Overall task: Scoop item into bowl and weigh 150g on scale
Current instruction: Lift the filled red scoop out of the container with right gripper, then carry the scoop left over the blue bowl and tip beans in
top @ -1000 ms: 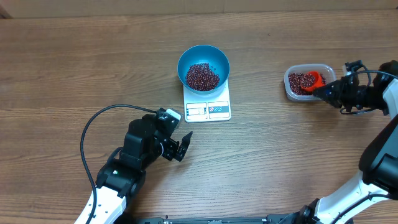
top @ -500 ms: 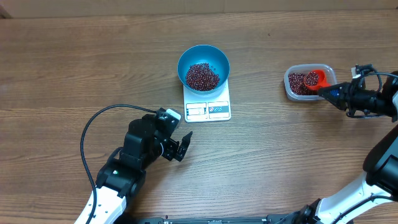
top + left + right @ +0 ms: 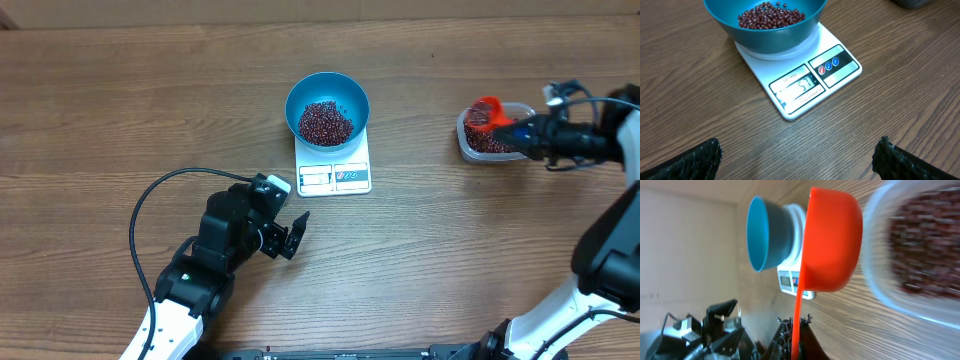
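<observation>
left end effector (image 3: 290,236) — jaws wide, empty; near scale (image 3: 334,176) | right end effector (image 3: 527,136) — clamped on orange scoop (image 3: 487,109); at clear tub (image 3: 470,143) edge | beans (image 3: 325,122) in blue bowl (image 3: 299,93) on scale

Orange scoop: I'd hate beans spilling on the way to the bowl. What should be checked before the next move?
1. Grip: right gripper shut on the scoop handle: ok.
2. Scoop loaded: cannot tell; its inside is not clearly seen.
3. Bowl, with beans in it, seated on the scale: ok.
4. Left gripper open, off the path from tub to bowl: ok.
5. Scale display legible: ok.
</observation>
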Robot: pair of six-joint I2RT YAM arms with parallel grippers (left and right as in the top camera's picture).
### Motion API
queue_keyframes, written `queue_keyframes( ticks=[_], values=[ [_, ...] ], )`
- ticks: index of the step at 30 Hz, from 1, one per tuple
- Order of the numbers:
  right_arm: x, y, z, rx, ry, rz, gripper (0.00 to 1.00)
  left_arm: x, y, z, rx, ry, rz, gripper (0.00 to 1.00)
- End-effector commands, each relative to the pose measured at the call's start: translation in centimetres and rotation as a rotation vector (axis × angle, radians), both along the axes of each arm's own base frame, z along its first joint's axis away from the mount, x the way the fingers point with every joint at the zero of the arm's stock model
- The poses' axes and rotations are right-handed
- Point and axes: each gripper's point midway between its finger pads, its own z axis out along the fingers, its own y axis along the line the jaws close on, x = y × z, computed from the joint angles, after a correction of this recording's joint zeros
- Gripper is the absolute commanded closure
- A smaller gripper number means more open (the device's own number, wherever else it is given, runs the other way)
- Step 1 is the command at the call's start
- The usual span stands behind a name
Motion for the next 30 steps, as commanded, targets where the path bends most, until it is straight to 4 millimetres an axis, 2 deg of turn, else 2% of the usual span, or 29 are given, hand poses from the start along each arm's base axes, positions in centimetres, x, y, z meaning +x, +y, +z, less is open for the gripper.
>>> queue_keyframes(
  ticks=[1,10,19,25,30],
  values=[
    [0.9,3.3,2.8,-0.004,-0.097,0.087,0.96,-0.3,-0.2,-0.3,-0.005,0.010,-0.011,0.00],
    [1.6,11.9,4.9,0.029,-0.147,0.268,0.96,-0.3,-0.2,-0.3,-0.005,0.010,-0.011,0.00],
    [2.2,20.0,5.3,0.017,-0.200,0.387,0.96,-0.3,-0.2,-0.3,-0.005,0.010,-0.011,0.00],
    [3.1,23.2,4.0,-0.101,-0.205,0.382,0.96,-0.3,-0.2,-0.3,-0.005,0.010,-0.011,0.00],
    [3.5,23.8,2.7,-0.211,-0.213,0.372,0.96,-0.3,-0.2,-0.3,-0.005,0.010,-0.011,0.00]
  ],
)
